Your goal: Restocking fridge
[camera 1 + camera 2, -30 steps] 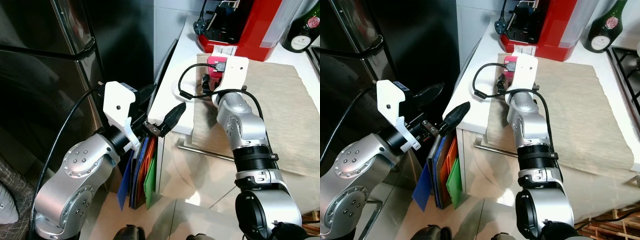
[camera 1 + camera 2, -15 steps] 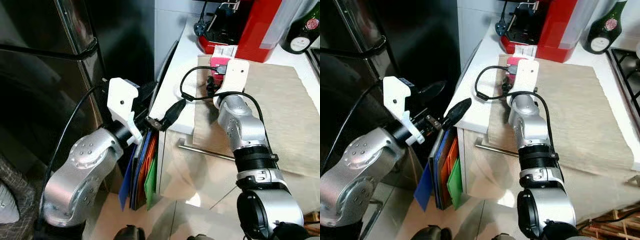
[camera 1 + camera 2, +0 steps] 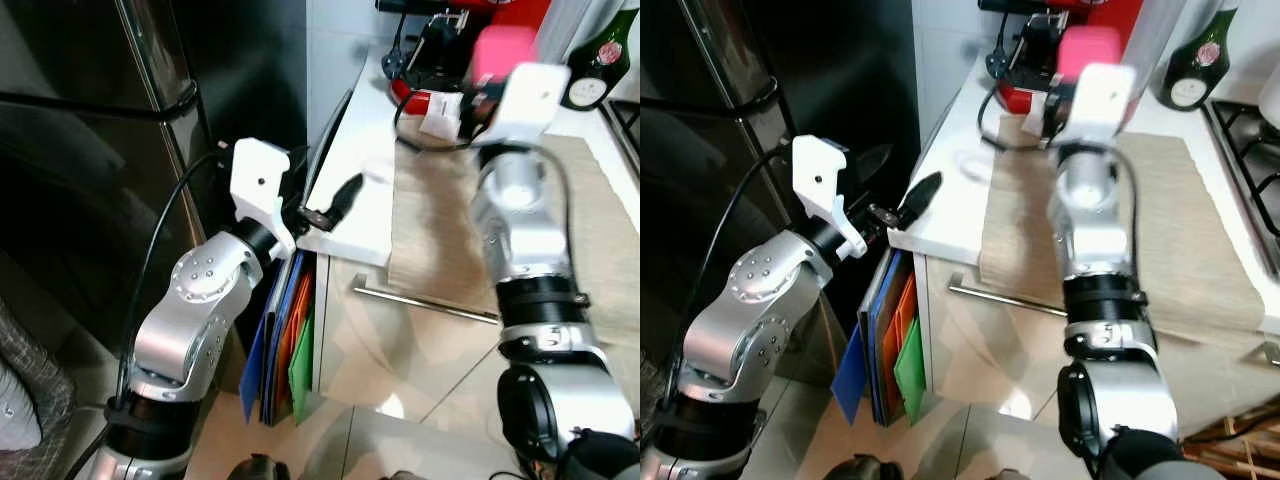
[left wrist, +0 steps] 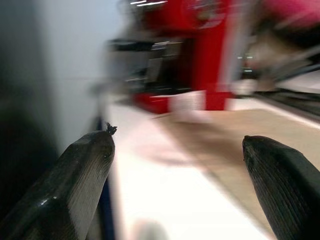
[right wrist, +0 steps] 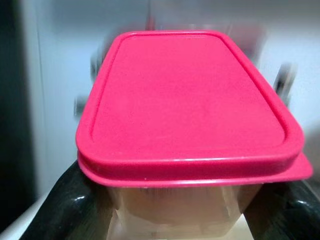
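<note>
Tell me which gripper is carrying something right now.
The right gripper: its fingers clamp a container with a pink lid, raised above the counter. The left gripper is open and empty by the counter's edge.

Fridge [image 3: 90, 150] front is dark glossy metal with a smooth chrome handle; counter top [image 3: 360, 190] is smooth matt white, with a woven beige cloth mat [image 3: 1180, 240] on it. Container [image 5: 190, 145] has a matt pink plastic lid over a clear plastic body, held between glossy black fingers [image 5: 75, 205]. Arms are brushed silver metal with white plastic wrist housings; coffee machine [image 3: 1110, 25] is glossy red plastic.
</note>
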Robot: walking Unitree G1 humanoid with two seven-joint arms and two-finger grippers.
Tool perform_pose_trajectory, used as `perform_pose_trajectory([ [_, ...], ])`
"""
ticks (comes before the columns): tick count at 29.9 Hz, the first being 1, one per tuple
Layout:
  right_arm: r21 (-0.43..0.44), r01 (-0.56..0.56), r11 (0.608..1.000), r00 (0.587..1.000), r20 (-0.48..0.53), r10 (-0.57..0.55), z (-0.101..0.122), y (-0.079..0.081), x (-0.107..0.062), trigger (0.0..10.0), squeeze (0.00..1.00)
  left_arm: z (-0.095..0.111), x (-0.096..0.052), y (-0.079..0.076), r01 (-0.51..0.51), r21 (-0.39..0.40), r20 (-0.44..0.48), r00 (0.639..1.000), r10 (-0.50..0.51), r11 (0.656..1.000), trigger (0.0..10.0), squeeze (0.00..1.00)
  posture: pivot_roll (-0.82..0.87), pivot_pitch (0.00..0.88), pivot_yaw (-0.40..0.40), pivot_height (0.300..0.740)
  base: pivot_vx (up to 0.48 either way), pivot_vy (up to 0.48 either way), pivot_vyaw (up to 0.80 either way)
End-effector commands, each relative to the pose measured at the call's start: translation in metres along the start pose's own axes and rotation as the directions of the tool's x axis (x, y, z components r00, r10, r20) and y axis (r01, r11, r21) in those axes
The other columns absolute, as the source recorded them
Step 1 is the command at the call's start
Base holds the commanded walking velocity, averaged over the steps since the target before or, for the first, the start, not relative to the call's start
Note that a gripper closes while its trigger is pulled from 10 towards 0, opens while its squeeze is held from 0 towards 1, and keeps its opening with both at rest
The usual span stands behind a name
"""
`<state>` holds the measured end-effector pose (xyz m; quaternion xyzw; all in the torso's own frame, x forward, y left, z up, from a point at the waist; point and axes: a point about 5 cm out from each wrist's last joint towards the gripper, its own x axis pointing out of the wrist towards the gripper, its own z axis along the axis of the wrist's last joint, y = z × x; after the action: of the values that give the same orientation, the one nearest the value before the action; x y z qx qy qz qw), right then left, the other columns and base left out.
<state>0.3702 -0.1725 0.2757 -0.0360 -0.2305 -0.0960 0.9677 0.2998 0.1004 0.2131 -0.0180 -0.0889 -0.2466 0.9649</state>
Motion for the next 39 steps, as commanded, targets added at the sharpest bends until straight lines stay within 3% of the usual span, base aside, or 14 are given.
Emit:
perform_pose_trajectory([
  [1,-0.025,0.001,1.0,0.998,0.065,0.0,0.009,-0.001,-0.003,0.0,0.0,0.001,0.0,0.009,-0.066,0.013,0.009,0.998,0.066,0.998,10.0,0.0,-0.03,0.0,0.037,0.74,0.0,0.0,0.0],
  [5,-0.114,0.066,0.991,0.98,0.196,-0.043,0.013,-0.019,-0.032,0.0,0.0,-0.001,-0.002,0.025,-0.207,0.03,0.056,0.977,0.205,0.978,10.0,0.0,-0.04,0.0,0.037,0.74,0.0,0.0,0.0],
  [6,-0.114,0.066,0.991,0.98,0.196,-0.043,0.013,-0.019,-0.032,0.0,0.0,-0.001,-0.002,0.025,-0.207,0.03,0.056,0.977,0.205,0.978,10.0,0.0,-0.04,0.0,0.037,0.74,0.0,0.0,0.0],
  [7,-0.165,0.085,0.983,0.975,0.217,-0.048,0.004,-0.025,-0.054,0.0,0.0,-0.001,-0.003,0.027,-0.227,0.017,0.072,0.972,0.225,0.974,10.0,0.0,-0.04,0.0,0.034,0.74,0.0,0.0,0.0],
  [10,-0.207,0.158,0.966,0.959,0.264,-0.1,0.004,-0.034,-0.073,0.0,0.0,-0.001,-0.002,0.028,-0.241,0.015,0.082,0.967,0.239,0.97,10.0,0.0,-0.04,0.0,0.038,0.74,0.0,0.0,0.0],
  [11,-0.207,0.158,0.966,0.959,0.264,-0.1,0.004,-0.034,-0.073,0.0,0.0,-0.001,-0.002,0.028,-0.241,0.015,0.082,0.967,0.239,0.97,10.0,0.0,-0.04,0.0,0.038,0.74,0.0,0.0,0.0],
  [12,-0.24,0.119,0.963,0.976,0.207,-0.069,-0.01,-0.033,-0.096,0.0,0.0,-0.003,-0.003,0.031,-0.264,0.017,0.081,0.962,0.262,0.964,10.0,0.0,-0.05,0.0,0.046,0.74,0.0,0.0,0.0],
  [15,-0.231,0.065,0.971,0.994,0.101,-0.042,-0.029,-0.032,-0.113,0.0,0.0,-0.004,-0.004,0.031,-0.271,0.044,0.087,0.96,0.266,0.962,10.0,0.0,-0.05,0.0,0.047,0.74,0.0,0.0,0.0],
  [20,-0.207,0.071,0.976,0.997,0.015,-0.069,-0.048,-0.044,-0.124,0.0,0.0,-0.008,-0.003,0.023,-0.234,0.047,0.091,0.969,0.229,0.971,10.0,0.0,-0.06,0.0,0.048,0.74,0.0,0.0,0.0],
  [25,-0.208,0.018,0.978,1.0,-0.015,-0.022,-0.05,-0.035,-0.124,0.0,0.0,-0.009,0.0,0.017,-0.212,0.035,0.095,0.973,0.208,0.977,10.0,0.0,-0.07,0.0,0.044,0.74,0.0,0.0,0.0],
  [26,-0.209,0.009,0.978,1.0,-0.018,-0.013,-0.051,-0.033,-0.122,4.0,0.0,-0.009,0.0,0.016,-0.208,0.032,0.097,0.974,0.204,0.978,10.0,0.0,-0.07,0.0,0.044,0.74,0.0,0.0,0.0],
  [27,-0.209,0.009,0.978,1.0,-0.018,-0.013,-0.051,-0.033,-0.122,4.0,0.0,-0.009,0.0,0.016,-0.208,0.032,0.097,0.974,0.204,0.978,10.0,0.0,-0.07,0.0,0.044,0.74,0.0,0.0,0.0],
  [28,-0.207,0.003,0.978,1.0,-0.02,-0.007,-0.051,-0.031,-0.12,10.0,0.0,-0.009,0.001,0.015,-0.201,0.027,0.099,0.975,0.198,0.979,10.0,0.0,-0.07,0.0,0.045,0.74,-0.27,0.0,0.0],
  [39,-0.18,-0.027,0.983,1.0,-0.017,0.024,-0.05,-0.02,-0.105,10.0,0.0,-0.005,0.002,0.01,-0.151,0.015,0.117,0.982,0.148,0.988,10.0,0.0,-0.06,0.0,0.044,0.74,-0.293,0.0,0.0],
])
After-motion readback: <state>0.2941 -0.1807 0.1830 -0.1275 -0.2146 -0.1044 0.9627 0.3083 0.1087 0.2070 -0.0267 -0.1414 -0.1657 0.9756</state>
